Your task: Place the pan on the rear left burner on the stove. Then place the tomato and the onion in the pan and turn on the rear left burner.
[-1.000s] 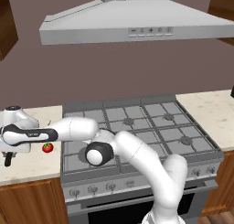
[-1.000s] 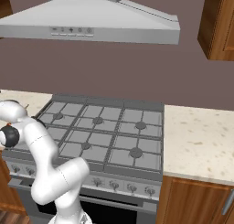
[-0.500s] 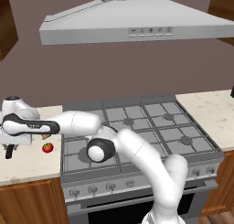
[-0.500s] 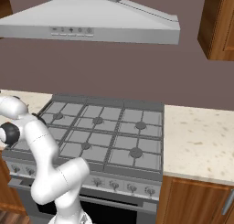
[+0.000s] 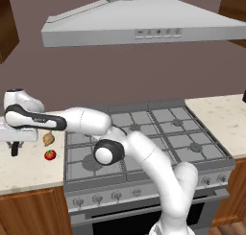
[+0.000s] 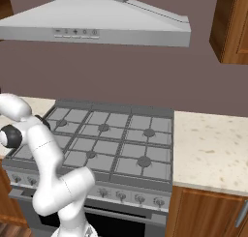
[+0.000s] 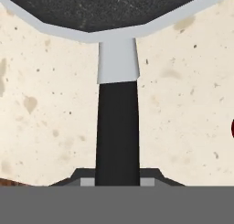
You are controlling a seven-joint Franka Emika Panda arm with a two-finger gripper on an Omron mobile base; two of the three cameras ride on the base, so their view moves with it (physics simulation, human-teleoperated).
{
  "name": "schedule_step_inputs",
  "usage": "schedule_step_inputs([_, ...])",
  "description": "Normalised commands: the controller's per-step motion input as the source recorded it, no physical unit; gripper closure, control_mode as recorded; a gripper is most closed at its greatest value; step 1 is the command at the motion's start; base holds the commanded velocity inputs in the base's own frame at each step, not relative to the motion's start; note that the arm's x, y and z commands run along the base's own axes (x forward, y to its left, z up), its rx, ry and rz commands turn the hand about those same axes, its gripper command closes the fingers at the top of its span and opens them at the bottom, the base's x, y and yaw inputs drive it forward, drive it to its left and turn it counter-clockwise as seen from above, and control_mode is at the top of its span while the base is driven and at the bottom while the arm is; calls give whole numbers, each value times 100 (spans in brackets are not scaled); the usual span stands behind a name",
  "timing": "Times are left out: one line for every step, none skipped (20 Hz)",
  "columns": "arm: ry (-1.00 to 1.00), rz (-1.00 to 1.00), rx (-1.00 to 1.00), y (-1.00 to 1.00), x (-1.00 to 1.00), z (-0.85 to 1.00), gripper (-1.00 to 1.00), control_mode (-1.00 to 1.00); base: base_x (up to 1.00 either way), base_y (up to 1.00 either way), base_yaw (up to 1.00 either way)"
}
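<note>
The arm reaches left over the counter (image 5: 21, 174), gripper (image 7: 117, 181) clamped on the handle of the empty pan (image 7: 114, 8).

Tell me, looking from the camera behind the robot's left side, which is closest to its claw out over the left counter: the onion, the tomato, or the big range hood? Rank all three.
Measured from the gripper:
1. Onion, on the left counter just toward the stove side of the gripper.
2. Tomato, on the same counter below the onion in the picture; nearly as close, so this order is a narrow call.
3. Range hood, high above the stove, clearly farthest.
</note>
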Motion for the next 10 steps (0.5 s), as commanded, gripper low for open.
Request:
schedule_step_inputs([0,5,0,-50,0,16,100,-100,0,0,0])
schedule_step_inputs([0,5,0,-54,0,14,100,-100,0,0,0])
schedule_step_inputs([0,5,0,-61,0,2,100,-100,0,0,0])
schedule_step_inputs([0,4,0,-69,0,0,100,-100,0,0,0])
schedule_step_inputs([0,4,0,-73,0,0,100,-100,0,0,0])
schedule_step_inputs([0,4,0,-77,0,0,100,-100,0,0,0])
schedule_step_inputs([0,4,0,-81,0,0,100,-100,0,0,0])
schedule_step_inputs([0,3,0,-86,0,0,100,-100,0,0,0])
schedule_step_inputs([0,3,0,-89,0,0,100,-100,0,0,0])
schedule_step_inputs([0,3,0,-87,0,0,100,-100,0,0,0])
